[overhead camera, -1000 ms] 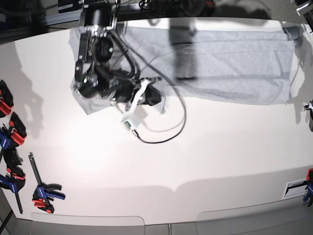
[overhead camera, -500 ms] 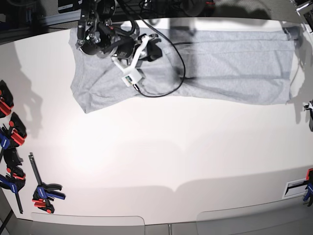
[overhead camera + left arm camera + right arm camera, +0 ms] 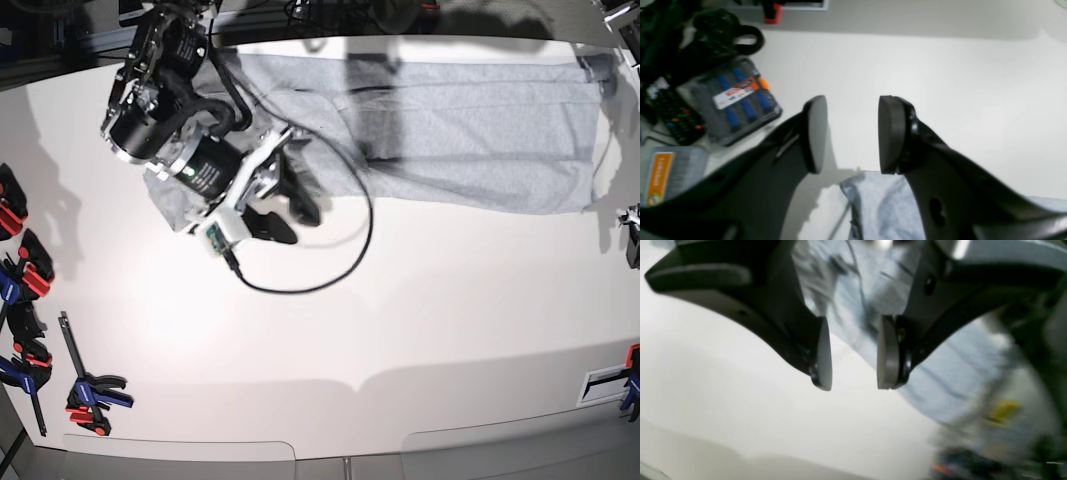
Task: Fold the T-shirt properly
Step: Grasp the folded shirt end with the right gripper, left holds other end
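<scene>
Lying across the top of the table (image 3: pixel 400 330), the T-shirt (image 3: pixel 470 135) runs its long axis from 9 to 3 o'clock in the base view, a wide grey band with one end at the table's 3 o'clock edge and the other under the right arm at about 10 o'clock. Creases run along its length. No print shows on the upturned side. Its 9 o'clock end is largely hidden by the arm, so I cannot tell which end is collar and which is hem.

The right gripper (image 3: pixel 283 211) hangs over the shirt's lower edge, fingers pointing toward 4 o'clock. In the right wrist view the right gripper (image 3: pixel 853 353) has its pads partly apart with nothing between them; grey cloth lies behind them and bare table below. That view is blurred, and the 4 o'clock corner is too smeared to make out.

The left arm is almost wholly out of the base view. In the left wrist view the left gripper (image 3: pixel 851 133) stands partly open and empty above a corner of the shirt (image 3: pixel 880 206), which is cut off at the bottom edge. A case of blue tools (image 3: pixel 736 100) lies at 9 o'clock, out of focus.

Clamps (image 3: pixel 90 390) lie along the table's 8 o'clock edge.
</scene>
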